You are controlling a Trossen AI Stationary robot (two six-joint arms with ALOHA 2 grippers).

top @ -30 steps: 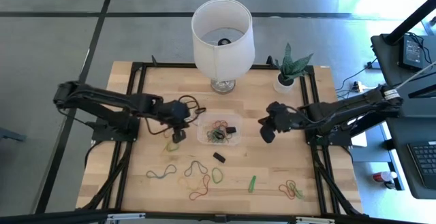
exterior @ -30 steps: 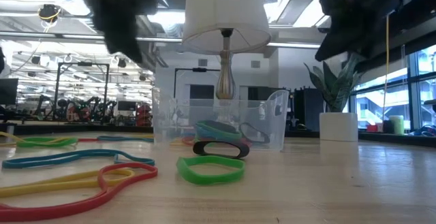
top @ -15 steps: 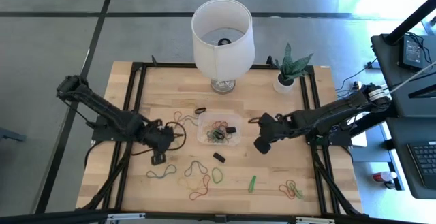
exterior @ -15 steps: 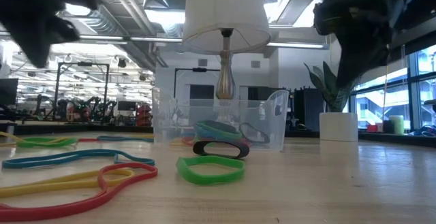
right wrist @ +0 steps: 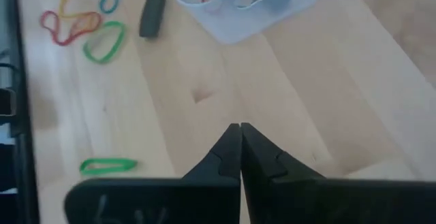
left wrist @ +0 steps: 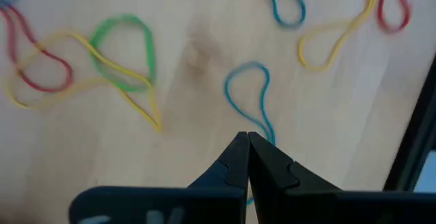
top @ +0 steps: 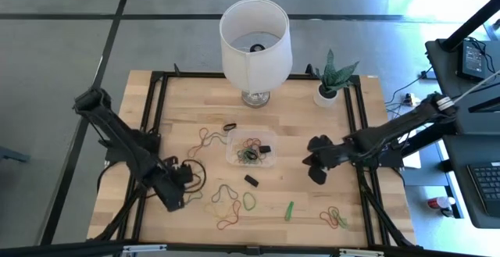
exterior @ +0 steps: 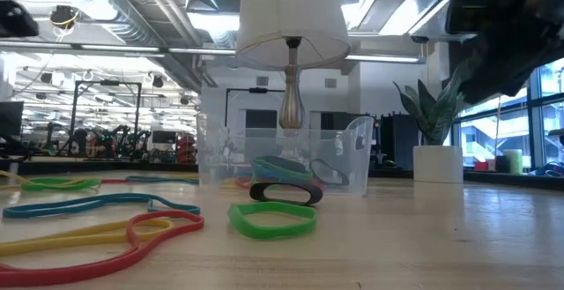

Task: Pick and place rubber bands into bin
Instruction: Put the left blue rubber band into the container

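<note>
A: Left gripper (top: 173, 202) — low over the table's (top: 312, 124) near-left part, fingertips pressed together, nothing held; blue rubber band (left wrist: 252, 98) just ahead of the tips in the left wrist view.

B: Right gripper (top: 318, 175) — right of the bin (top: 251, 149), well apart from it, jaws likewise clenched and empty.

A: Bin at table centre, several rubber bands (top: 250, 152) inside; loose loops (top: 228, 207) between bin and near edge, a red-and-green cluster (top: 336, 216) by the near-right corner.

B: Bare wood between bin and right gripper. Lamp (top: 255, 44) and potted plant (top: 336, 81) along the far edge.

A: Low view — arms cut off at the top, left gripper unseen, right one at upper right; bin contents blurred behind the clear wall.
</note>
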